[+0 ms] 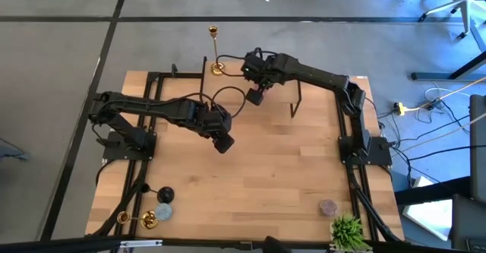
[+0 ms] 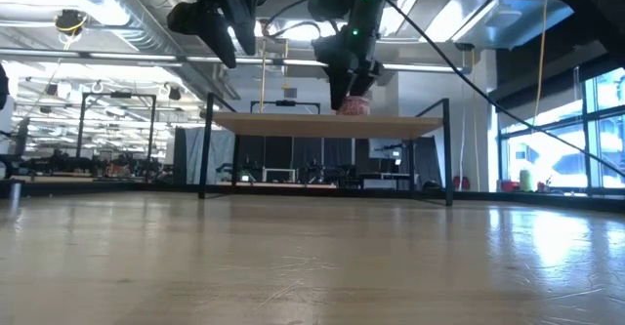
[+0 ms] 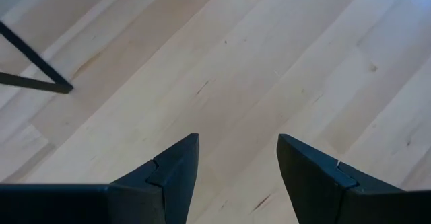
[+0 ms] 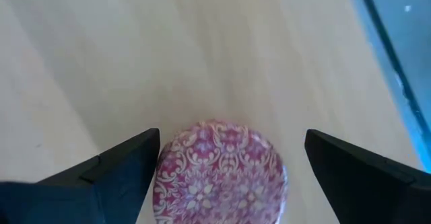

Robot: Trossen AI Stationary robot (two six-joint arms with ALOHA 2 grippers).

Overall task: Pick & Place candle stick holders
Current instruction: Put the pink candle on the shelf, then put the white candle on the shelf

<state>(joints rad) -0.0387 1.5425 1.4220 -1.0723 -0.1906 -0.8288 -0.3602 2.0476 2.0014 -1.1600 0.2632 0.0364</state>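
While both arms are reaching over the worktop (image 1: 266,177) in the high view, one candlestick (image 1: 216,52) is standing upright at the far edge, left of the middle, and the other candlestick (image 1: 137,219) is standing upright near the front left corner, just beside a dark disc (image 1: 165,194) and a pale disc (image 1: 163,210). The right hand (image 1: 255,96) is hanging near the far candlestick without touching it. The left hand (image 1: 224,142) is hovering over bare wood toward the middle. A small round thing (image 1: 327,207) and a green plant (image 1: 347,230) are sitting near the front right corner.

Across the low view, both hands are hanging from above, and a patterned red disc (image 2: 354,105) is showing on a raised shelf (image 2: 322,123) just under one of them.

Through the left wrist view, the left hand (image 3: 237,167) is standing spread, pinching nothing, over bare boards.

Through the right wrist view, the right hand (image 4: 232,163) is standing spread wide, its fingers on either side of the red disc (image 4: 219,173) and apart from it.
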